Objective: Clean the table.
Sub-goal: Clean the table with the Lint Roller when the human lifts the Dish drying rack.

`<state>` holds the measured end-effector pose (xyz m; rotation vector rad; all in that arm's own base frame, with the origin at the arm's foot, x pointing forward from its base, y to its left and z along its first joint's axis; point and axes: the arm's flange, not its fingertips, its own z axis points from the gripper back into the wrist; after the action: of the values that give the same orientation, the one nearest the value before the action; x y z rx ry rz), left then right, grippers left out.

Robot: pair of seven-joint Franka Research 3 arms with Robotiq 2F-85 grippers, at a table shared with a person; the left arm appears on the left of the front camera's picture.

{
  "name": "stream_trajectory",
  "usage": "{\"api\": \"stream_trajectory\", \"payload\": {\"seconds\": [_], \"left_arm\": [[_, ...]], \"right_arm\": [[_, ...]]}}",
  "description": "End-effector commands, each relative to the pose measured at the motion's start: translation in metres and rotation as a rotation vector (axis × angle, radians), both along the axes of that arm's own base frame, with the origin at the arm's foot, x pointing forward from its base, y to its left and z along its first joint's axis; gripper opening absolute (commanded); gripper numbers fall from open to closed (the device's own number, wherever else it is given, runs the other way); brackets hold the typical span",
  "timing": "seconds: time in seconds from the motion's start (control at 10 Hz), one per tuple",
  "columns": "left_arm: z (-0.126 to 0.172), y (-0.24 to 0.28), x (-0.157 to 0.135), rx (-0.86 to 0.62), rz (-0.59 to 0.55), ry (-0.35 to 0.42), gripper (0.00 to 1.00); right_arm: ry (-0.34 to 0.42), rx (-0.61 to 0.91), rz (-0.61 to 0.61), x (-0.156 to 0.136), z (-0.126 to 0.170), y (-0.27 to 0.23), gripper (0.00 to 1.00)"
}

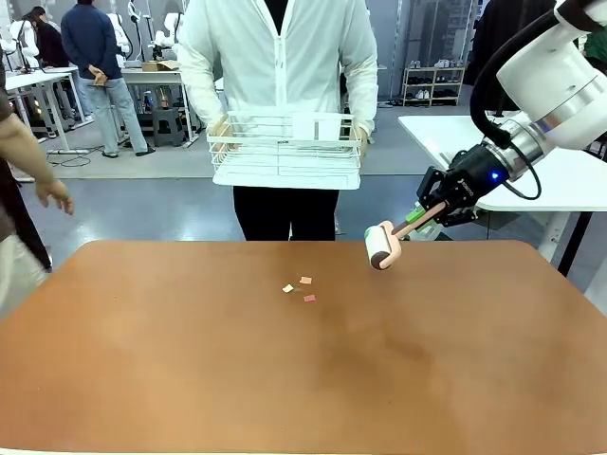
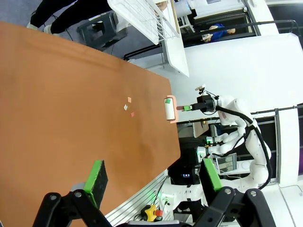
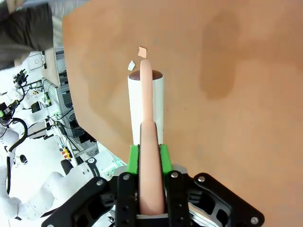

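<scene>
Roller [image 1: 382, 246], likely light and stiff, hangs at far edge of table [image 1: 190, 360], right gripper [image 1: 422, 216] clamped on its pink handle: sound hold. Scraps [image 1: 300, 287] mid-table look flimsy. Left gripper [image 2: 154, 180] has its jaws apart, holding nothing.

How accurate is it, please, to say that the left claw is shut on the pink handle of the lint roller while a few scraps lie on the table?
One detail is wrong: it is the right claw that is shut on the pink handle of the lint roller, as the right wrist view shows. The left claw stands open with nothing in it. A few scraps do lie on the table.
</scene>
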<state>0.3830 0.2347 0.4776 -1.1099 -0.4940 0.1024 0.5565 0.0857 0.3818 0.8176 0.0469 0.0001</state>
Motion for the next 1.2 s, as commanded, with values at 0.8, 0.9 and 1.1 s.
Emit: {"api": "stream_trajectory", "payload": {"seconds": [0.8, 0.9, 1.1], "left_arm": [[0.002, 0.002, -0.002, -0.015, -0.008, -0.019, 1.00], [0.002, 0.002, -0.002, -0.015, -0.008, -0.019, 1.00], [0.002, 0.002, -0.002, -0.015, -0.008, -0.019, 1.00]], "right_arm": [[0.021, 0.071, -0.021, 0.042, -0.076, 0.050, 0.21], [0.022, 0.077, -0.016, 0.042, -0.083, 0.053, 0.21], [0.025, 0.086, -0.023, 0.043, -0.098, 0.054, 0.21]]}}
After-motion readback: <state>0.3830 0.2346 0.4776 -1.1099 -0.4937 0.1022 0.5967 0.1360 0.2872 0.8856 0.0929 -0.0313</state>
